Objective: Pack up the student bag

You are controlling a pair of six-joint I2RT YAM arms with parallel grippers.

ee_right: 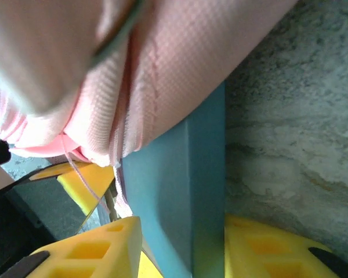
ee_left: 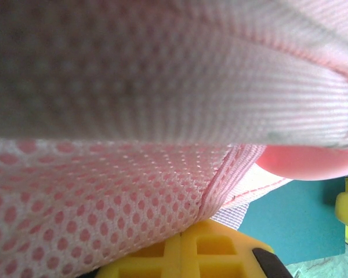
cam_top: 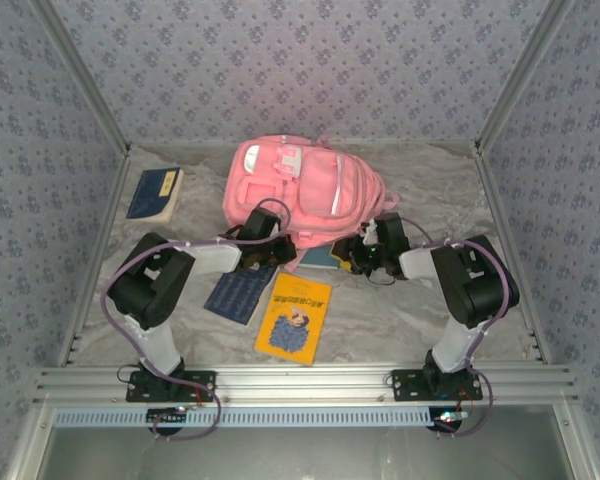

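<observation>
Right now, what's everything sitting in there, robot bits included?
bag: one, pink with white trim, back centre of the table
blue book: one, blue, back left
dark book: one, navy, front, by the left arm
yellow book: one, yellow, front centre
teal book: one, teal, partly under the bag's near edge
table: one, grey marbled, underneath everything
left gripper: one, yellow jaws, shut, against the bag's fabric
right gripper: one, yellow jaws, closing on the teal book

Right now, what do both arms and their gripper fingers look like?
The left arm and right arm match: black joint housings, white links, a lilac cable looped along each. The fingers are yellow moulded plastic with square recesses and black parts at the outer sides.
</observation>
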